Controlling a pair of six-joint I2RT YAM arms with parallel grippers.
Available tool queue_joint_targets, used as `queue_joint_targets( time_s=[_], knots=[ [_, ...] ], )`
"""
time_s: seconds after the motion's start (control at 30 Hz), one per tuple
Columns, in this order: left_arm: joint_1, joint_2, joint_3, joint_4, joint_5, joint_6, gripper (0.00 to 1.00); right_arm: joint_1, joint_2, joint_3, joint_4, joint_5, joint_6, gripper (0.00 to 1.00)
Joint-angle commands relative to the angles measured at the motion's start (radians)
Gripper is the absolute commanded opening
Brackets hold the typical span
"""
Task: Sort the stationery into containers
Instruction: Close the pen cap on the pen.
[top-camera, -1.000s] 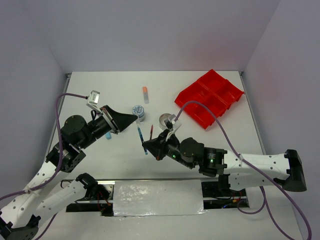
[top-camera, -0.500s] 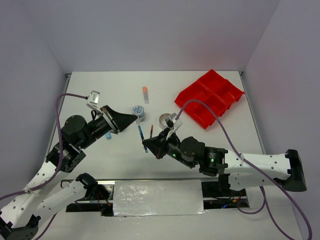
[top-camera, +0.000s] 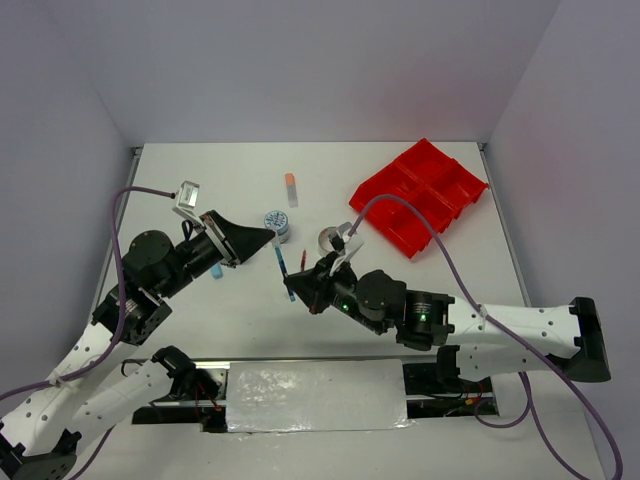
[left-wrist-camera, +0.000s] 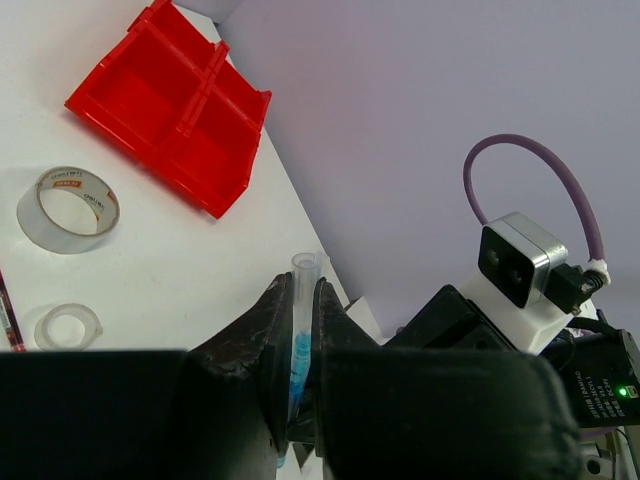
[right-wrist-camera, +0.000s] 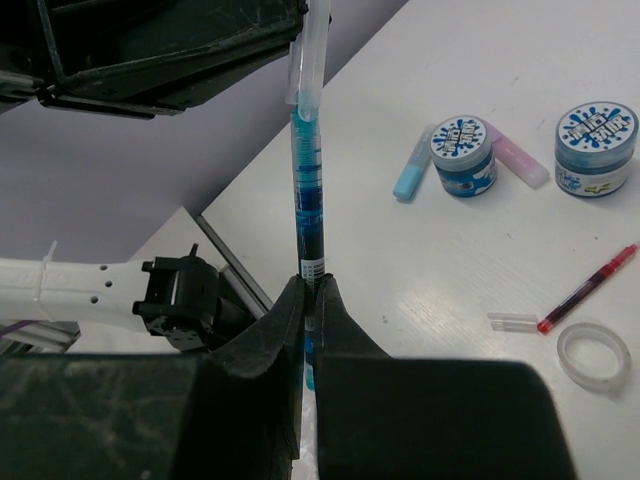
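A blue pen (top-camera: 281, 266) hangs above the table between both grippers. My left gripper (top-camera: 271, 238) (left-wrist-camera: 298, 286) is shut on its clear cap (left-wrist-camera: 303, 272) (right-wrist-camera: 312, 50). My right gripper (top-camera: 293, 291) (right-wrist-camera: 311, 285) is shut on the pen's barrel (right-wrist-camera: 307, 190). The red tray (top-camera: 420, 195) (left-wrist-camera: 140, 150) lies at the far right. On the table I see a silvery tape roll (top-camera: 330, 238) (left-wrist-camera: 60, 182), a small clear ring (left-wrist-camera: 42, 328) (right-wrist-camera: 566, 345), a red pen (top-camera: 302, 263) (right-wrist-camera: 588, 288) and two patterned tubs (right-wrist-camera: 464, 155) (right-wrist-camera: 596, 148).
A light blue tube (right-wrist-camera: 412, 170) (top-camera: 216, 270) and a pink tube (right-wrist-camera: 520, 160) lie by the tubs. An orange-capped tube (top-camera: 291, 187) lies further back. A loose clear cap (right-wrist-camera: 513, 321) rests next to the red pen. White walls close in the table.
My right gripper has shifted slightly away from the near edge, towards the left gripper, with the pen in it. The left arm has not moved.
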Motion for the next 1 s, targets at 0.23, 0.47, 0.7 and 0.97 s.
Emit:
queue_joint_targets(
  time_s=[0.23, 0.47, 0.7, 0.97],
  knots=[
    [-0.005, -0.023, -0.002, 0.045, 0.014, 0.023, 0.00, -0.006, 0.040, 0.094, -0.029, 0.050, 0.022, 0.00],
    [-0.005, -0.023, -0.004, 0.041, 0.019, 0.033, 0.00, -0.007, 0.048, 0.111, -0.029, 0.053, 0.020, 0.00],
    [-0.005, -0.026, -0.017, 0.031, 0.014, 0.041, 0.00, -0.012, 0.043, 0.132, -0.029, 0.070, 0.011, 0.00],
    [-0.005, -0.023, -0.039, 0.039, 0.029, 0.041, 0.00, -0.026, 0.055, 0.158, -0.026, 0.078, -0.009, 0.00]
  ],
)
